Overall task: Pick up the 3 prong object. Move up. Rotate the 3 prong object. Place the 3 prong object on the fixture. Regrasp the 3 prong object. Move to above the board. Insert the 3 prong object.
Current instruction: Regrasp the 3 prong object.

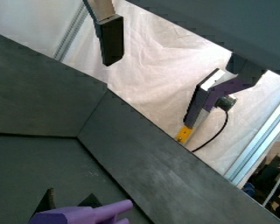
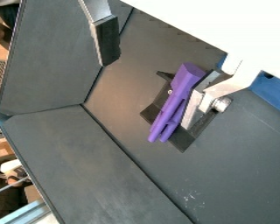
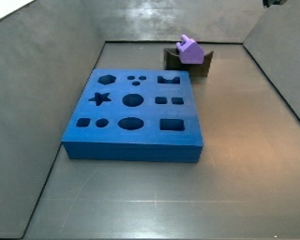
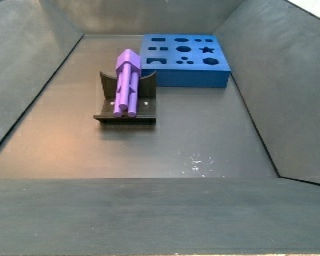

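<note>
Enclosure: a dark grey floor (image 4: 190, 130) with sloped dark grey walls (image 3: 40, 84) on all sides; the surface shows faint scuffs and a few pale specks near the front in a side view.

Left to right in that side view: the fixture (image 4: 107, 108) stands on the floor, and the 3 prong object (image 4: 125, 75) lies along it, tilted, touching it, with nothing gripping it. The board (image 4: 187, 58) lies flat further right and back, apart from the fixture.

In a wrist view the same purple piece rests in the fixture (image 2: 201, 122).

The gripper (image 1: 166, 66) is above the scene and clear of all items. One finger (image 1: 109, 39) shows, the opposite one sits far across; the jaws stand wide with nothing between them.

Beyond the walls, a white cloth (image 1: 166, 61) hangs as a backdrop.
</note>
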Robot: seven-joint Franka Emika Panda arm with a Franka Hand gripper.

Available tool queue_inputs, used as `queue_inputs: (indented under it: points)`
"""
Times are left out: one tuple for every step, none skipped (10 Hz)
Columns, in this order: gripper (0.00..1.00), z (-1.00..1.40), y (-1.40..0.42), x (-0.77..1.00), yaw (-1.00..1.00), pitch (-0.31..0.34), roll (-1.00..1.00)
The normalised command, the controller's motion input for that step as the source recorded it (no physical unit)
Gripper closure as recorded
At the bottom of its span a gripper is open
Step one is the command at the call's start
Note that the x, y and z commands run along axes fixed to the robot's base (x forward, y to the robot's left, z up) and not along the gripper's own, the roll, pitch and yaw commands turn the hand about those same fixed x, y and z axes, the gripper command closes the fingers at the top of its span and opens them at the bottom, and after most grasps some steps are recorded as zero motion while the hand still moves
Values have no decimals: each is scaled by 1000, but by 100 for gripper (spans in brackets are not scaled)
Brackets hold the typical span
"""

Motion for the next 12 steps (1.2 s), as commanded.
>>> queue_inputs:
  points:
    - [0,-1000,42,102,142,35,53]
    - [0,-1000,43,103,146,34,57]
    - [0,-1000,36,110,146,2,70]
    - [0,-1000,32,112,139,-9,71]
    - [0,-1000,25,116,113,-24,68]
    - [0,-1000,22,120,102,-37,70]
    - [0,-1000,17,126,81,-49,73]
    - [0,-1000,15,134,65,-51,72]
    - [0,-1000,10,143,47,-48,66]
    - [0,-1000,7,146,38,-43,62]
    - [0,-1000,3,150,27,-35,60]
    - [0,-1000,-1,158,23,-28,61]
